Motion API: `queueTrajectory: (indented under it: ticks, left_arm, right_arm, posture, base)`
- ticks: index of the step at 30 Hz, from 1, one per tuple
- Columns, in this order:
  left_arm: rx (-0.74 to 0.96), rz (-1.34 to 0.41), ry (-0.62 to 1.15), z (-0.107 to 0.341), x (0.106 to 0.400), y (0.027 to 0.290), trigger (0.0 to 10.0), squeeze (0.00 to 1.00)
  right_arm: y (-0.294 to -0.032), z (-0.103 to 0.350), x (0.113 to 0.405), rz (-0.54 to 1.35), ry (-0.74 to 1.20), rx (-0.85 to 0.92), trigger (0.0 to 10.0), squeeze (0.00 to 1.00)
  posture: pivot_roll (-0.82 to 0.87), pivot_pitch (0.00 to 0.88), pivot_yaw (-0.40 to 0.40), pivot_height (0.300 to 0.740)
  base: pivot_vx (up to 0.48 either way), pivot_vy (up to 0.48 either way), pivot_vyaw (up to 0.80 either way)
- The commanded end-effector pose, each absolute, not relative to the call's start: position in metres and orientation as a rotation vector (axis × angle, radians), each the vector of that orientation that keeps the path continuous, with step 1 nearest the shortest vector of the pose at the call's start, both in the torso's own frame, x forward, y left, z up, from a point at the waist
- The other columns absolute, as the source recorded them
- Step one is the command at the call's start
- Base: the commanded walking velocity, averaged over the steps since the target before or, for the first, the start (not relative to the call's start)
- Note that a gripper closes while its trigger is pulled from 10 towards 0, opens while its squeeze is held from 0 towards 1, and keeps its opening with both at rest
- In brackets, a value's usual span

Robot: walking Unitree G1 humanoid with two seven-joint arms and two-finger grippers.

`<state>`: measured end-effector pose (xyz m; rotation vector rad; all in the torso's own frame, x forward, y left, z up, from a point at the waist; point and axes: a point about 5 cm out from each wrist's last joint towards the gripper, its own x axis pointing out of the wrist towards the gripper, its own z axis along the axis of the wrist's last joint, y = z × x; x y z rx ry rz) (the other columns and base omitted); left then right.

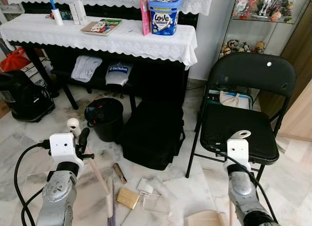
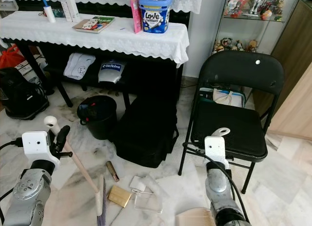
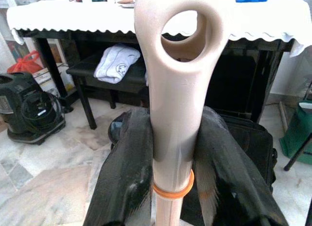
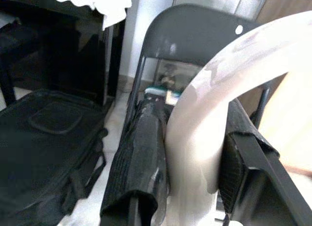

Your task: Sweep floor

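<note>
My left gripper [image 3: 174, 138] is shut on the beige broom handle [image 3: 178, 80], just below its ring-shaped end. The broom shaft [image 1: 95, 170] slants down to the broom head [image 1: 111, 211] on the marble floor. My right gripper [image 4: 192, 153] is shut on the pale looped handle [image 4: 209, 114] of the dustpan [image 1: 207, 218], which sits low at the front right. On the floor between them lie a brown cylinder [image 1: 119, 173], a gold box [image 1: 127, 197], a white roll [image 1: 145, 186] and a clear plastic piece [image 1: 157, 204].
A black bin [image 1: 105, 118] and a black bag [image 1: 153, 133] stand just beyond the litter. On the right is a black folding chair [image 1: 243, 123]. A table with a white cloth [image 1: 122, 41] runs along the back, and a black appliance [image 1: 22, 97] stands at the left.
</note>
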<state>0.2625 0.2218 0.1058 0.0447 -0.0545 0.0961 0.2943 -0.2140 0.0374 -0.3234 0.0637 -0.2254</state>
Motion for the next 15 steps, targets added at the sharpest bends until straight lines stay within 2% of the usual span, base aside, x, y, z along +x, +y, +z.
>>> queueTrajectory:
  ticks: [1, 5, 15]
  left_arm:
    - [0.044, 0.093, -0.109, 0.119, 0.266, 0.222, 10.0, 0.0]
    - [0.043, 0.093, -0.113, 0.12, 0.267, 0.221, 10.0, 0.0]
    - [0.042, 0.09, -0.12, 0.121, 0.268, 0.221, 10.0, 0.0]
  right_arm:
    - [-0.21, 0.047, 0.301, -0.197, 0.006, -0.366, 10.0, 0.0]
    - [-0.201, 0.048, 0.303, -0.152, -0.015, -0.418, 10.0, 0.0]
    - [-0.2, 0.04, 0.299, -0.165, 0.026, -0.388, 10.0, 0.0]
  posture:
    - [0.04, 0.0, 0.04, 0.74]
    - [0.04, 0.0, 0.041, 0.74]
    - [0.04, 0.0, 0.043, 0.74]
  base:
    - [0.0, 0.0, 0.0]
    - [0.0, 0.0, 0.0]
    - [0.0, 0.0, 0.0]
